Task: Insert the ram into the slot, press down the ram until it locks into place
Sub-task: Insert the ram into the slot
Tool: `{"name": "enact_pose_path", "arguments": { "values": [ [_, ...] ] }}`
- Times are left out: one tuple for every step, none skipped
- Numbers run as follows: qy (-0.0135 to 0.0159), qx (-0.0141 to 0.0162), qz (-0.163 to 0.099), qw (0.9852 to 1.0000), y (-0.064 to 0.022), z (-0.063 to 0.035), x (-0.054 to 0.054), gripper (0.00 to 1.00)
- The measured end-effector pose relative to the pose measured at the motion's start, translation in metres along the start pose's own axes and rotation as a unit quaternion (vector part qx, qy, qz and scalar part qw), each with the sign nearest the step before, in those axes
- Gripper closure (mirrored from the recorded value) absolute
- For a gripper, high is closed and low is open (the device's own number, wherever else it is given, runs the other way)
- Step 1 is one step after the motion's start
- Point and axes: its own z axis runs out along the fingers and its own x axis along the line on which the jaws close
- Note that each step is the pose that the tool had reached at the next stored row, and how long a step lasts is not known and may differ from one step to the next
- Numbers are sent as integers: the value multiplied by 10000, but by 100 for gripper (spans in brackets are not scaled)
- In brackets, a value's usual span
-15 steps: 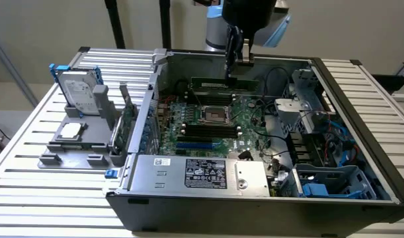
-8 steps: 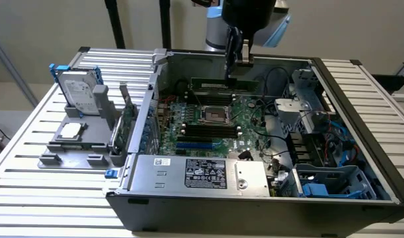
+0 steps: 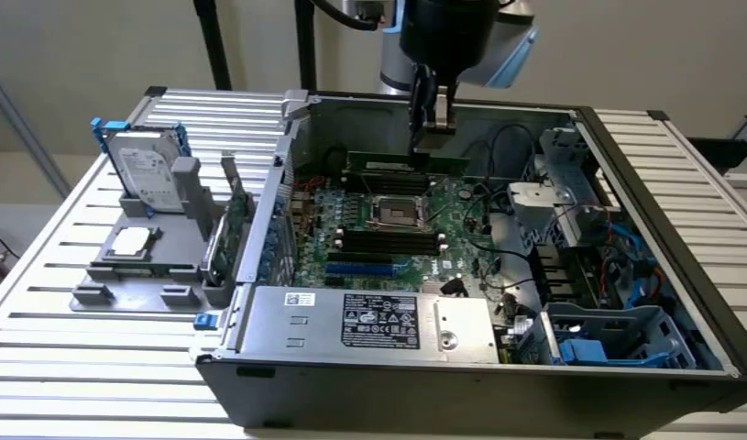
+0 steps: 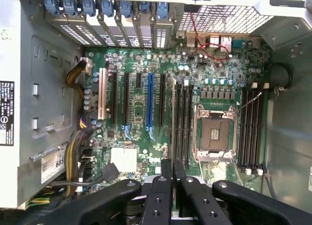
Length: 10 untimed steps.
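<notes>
My gripper point(image 3: 424, 137) hangs over the open computer case, shut on the ram point(image 3: 406, 163), a thin green stick held level above the motherboard point(image 3: 453, 206). Below it lie the black memory slots point(image 3: 379, 240) beside the silver CPU socket point(image 3: 395, 212). In the wrist view my two black fingers point(image 4: 161, 186) stand close together, and the ram point(image 4: 172, 117) shows edge-on as a thin strip running along the nearest slots point(image 4: 183, 122). A second group of slots point(image 4: 251, 130) lies on the socket's other side. The ram is clear of the slots, still raised.
A bright blue socket point(image 4: 150, 100) and black expansion slots sit beside the memory slots. The power supply point(image 3: 367, 321) lies at the case's near edge, with drive cages point(image 3: 593, 335) and cables at the exterior view's right. A hard drive point(image 3: 147, 170) stands in a grey fixture outside the case.
</notes>
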Motion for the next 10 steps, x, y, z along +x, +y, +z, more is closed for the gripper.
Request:
{"name": "enact_pose_path", "arguments": {
  "values": [
    [2, 0, 8, 10000, 4, 18, -5, 87],
    [3, 1, 15, 10000, 7, 37, -8, 87],
    [6, 3, 26, 10000, 11, 54, -10, 87],
    [8, 5, 42, 10000, 16, 73, -10, 87],
    [11, 9, 60, 10000, 20, 91, -11, 87],
    [12, 13, 79, 10000, 25, 109, -11, 87],
    [13, 17, 98, 9999, 28, 128, -10, 87],
    [14, 22, 118, 9999, 32, 146, -11, 87],
    [15, 27, 140, 9999, 36, 164, -10, 87],
    [16, 33, 165, 9999, 38, 182, -10, 87]
  ]
}}
